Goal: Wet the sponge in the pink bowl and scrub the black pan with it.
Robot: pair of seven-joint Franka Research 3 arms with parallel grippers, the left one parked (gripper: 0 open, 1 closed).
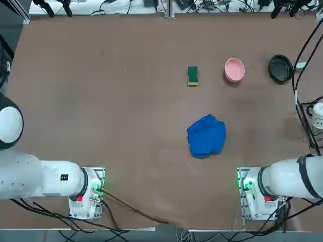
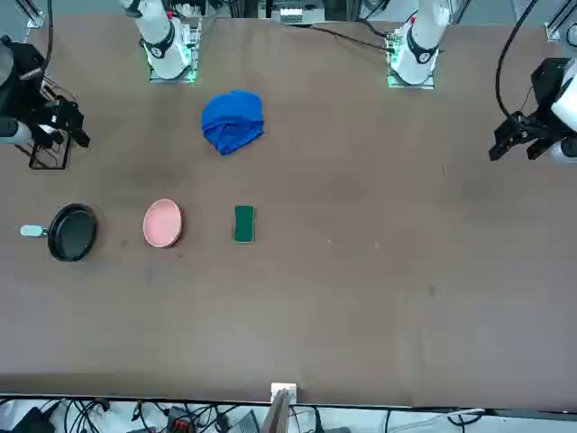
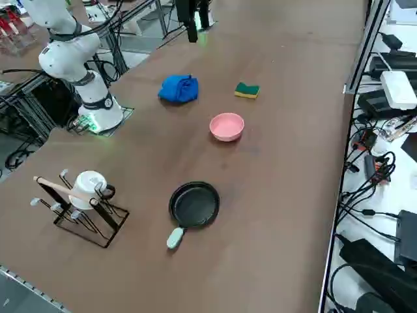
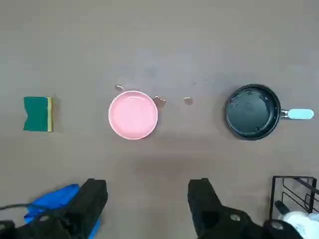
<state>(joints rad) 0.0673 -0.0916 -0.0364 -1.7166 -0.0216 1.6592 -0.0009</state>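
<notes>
From where I stand, the sponge (image 1: 192, 75), the pink bowl (image 1: 234, 69) and the black pan (image 1: 280, 68) lie in a row across the far part of the brown tabletop (image 1: 116, 116), each well apart from the next, with the bowl between the other two. The pan's light handle (image 1: 301, 64) points away from the bowl. The right arm's end effector (image 4: 147, 196) hangs high above the tabletop on the robot's side of that row, roughly facing the gap between bowl and pan. Its two dark fingers (image 4: 94, 196) are spread wide, released, gripping nothing and touching nothing. A crumpled blue cloth (image 1: 206, 136) sits nearer the robot's side than the sponge. A black wire rack (image 3: 88, 218) holding a white mug (image 3: 88, 186) stands at the tabletop's right edge.
</notes>
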